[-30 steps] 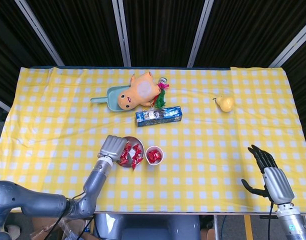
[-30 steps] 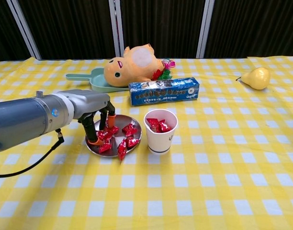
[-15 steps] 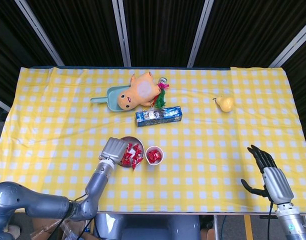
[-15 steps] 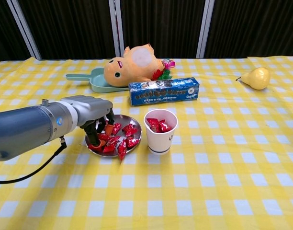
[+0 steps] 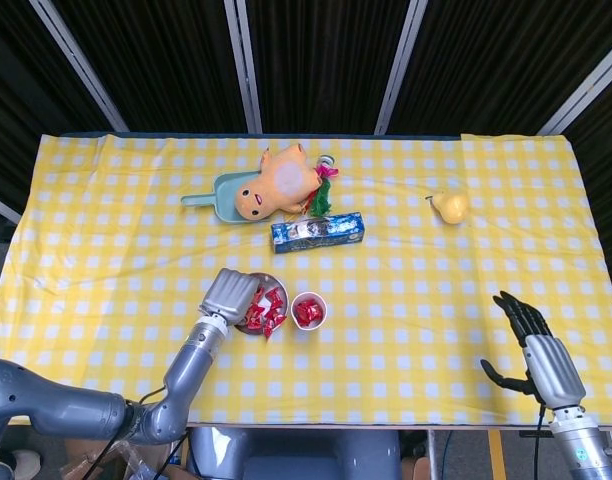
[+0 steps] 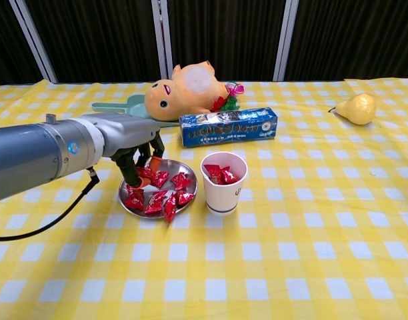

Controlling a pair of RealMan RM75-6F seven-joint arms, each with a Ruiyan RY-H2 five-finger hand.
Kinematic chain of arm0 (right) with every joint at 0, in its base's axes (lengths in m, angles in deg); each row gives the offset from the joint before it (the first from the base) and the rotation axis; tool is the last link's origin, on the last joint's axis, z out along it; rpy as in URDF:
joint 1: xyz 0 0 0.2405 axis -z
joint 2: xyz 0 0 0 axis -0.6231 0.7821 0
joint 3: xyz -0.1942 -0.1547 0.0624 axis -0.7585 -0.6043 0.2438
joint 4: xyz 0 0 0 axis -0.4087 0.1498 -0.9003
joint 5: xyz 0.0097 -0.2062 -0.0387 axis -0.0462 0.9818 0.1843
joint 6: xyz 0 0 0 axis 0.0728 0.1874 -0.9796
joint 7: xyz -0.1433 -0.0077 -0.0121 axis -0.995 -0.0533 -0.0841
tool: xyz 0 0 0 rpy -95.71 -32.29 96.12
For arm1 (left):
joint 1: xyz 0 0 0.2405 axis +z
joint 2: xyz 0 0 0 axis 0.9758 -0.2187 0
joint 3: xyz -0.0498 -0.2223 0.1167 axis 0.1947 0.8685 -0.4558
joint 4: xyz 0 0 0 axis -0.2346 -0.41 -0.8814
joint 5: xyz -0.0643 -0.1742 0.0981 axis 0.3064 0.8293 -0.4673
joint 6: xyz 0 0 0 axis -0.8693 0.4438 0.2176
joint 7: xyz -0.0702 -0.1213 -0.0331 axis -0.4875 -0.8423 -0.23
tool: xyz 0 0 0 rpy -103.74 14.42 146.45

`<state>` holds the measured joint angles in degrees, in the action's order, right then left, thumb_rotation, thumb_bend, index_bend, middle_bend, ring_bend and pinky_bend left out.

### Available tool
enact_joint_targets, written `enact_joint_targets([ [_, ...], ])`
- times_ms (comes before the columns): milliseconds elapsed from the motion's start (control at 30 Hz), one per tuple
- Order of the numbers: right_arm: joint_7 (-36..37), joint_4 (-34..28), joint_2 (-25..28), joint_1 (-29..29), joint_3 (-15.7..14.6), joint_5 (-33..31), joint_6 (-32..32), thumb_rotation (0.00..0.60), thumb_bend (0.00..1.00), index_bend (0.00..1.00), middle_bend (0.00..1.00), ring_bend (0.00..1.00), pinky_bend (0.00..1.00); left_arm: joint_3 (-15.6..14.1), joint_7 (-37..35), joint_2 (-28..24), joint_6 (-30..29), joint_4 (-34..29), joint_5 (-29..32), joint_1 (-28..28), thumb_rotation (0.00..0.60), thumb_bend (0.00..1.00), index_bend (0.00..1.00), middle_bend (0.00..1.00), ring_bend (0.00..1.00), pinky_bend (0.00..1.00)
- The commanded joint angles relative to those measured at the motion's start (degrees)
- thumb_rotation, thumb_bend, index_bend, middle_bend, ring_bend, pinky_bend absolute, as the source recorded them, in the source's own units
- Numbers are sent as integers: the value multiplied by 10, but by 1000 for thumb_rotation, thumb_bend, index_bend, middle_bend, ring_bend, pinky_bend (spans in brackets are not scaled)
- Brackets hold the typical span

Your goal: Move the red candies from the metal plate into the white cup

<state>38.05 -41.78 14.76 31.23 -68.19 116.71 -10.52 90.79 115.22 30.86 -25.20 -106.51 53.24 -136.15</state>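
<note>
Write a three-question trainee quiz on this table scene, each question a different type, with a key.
1. True or false: the white cup already holds red candies.
2. Which hand is over the metal plate? A) left hand B) right hand
3. Fill in: the blue box lies between the cup and the ____ toy.

Key: 1 true; 2 A; 3 orange.

Left hand (image 6: pixel 139 157) — silver-grey back, dark fingers with orange-looking tips, grey arm trailing a black cable. Right hand (image 5: pixel 534 345) — black fingers, pale grey back.
</note>
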Motion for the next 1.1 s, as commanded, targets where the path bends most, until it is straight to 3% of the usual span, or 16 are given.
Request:
enact_joint_targets([
  [33, -1, 0, 0, 1, 0, 0, 1, 600, 362, 0, 0, 0, 0, 10, -4, -22, -13, -30, -13, 1, 600, 443, 584, 681, 863, 924],
  [367, -4, 0, -2, 0, 0, 3, 2, 600, 362, 0, 0, 0, 0, 45, -27, -39, -30, -81, -61, -7, 600, 443, 571, 671, 863, 924],
  [533, 3, 1, 0, 0, 3, -4, 0, 600, 362, 0, 0, 0, 0, 52, -41, 0, -40, -62, -85, -15, 600, 443, 569, 669, 863, 924],
  [967, 3, 1, 0, -1, 1, 0, -3, 600, 362, 0, 0, 0, 0, 64, -6, 80, -31, 0, -52, -55, 600, 440, 545, 643, 863, 924],
  [1100, 5, 1, 1, -1, 1, 0, -2, 600, 361, 0, 0, 0, 0, 68, -4, 95, -32, 13, -49, -61, 600, 368, 502, 612, 863, 924],
])
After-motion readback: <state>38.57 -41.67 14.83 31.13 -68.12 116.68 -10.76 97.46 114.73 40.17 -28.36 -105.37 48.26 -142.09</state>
